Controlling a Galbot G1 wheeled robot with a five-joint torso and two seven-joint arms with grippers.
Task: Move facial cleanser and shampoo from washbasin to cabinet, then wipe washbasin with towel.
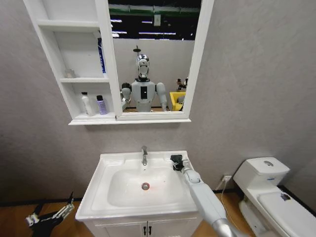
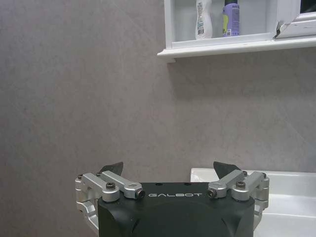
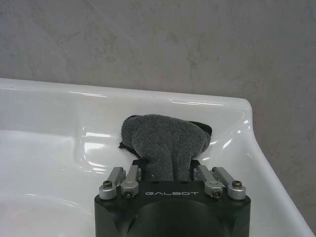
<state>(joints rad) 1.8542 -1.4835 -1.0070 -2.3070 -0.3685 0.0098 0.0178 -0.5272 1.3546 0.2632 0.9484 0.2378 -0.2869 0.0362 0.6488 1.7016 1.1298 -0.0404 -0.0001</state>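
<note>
One right pincer (image 3: 170, 170) clamped on towel (image 3: 165, 143) at washbasin (image 1: 113, 163) back corner; left pincer (image 2: 170, 170) apart, low.

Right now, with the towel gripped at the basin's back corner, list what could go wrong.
1. The right gripper pinches the towel bunched into a lump, so a wipe may only smear a narrow strip.
2. It sits on the washbasin rim near the faucet; a sweep across could knock it.
3. The left gripper hangs open beside the basin and could catch its edge.

Grey towel (image 3: 165, 140) bunched on white washbasin's (image 1: 106, 163) back-right corner — bottles shelved.
</note>
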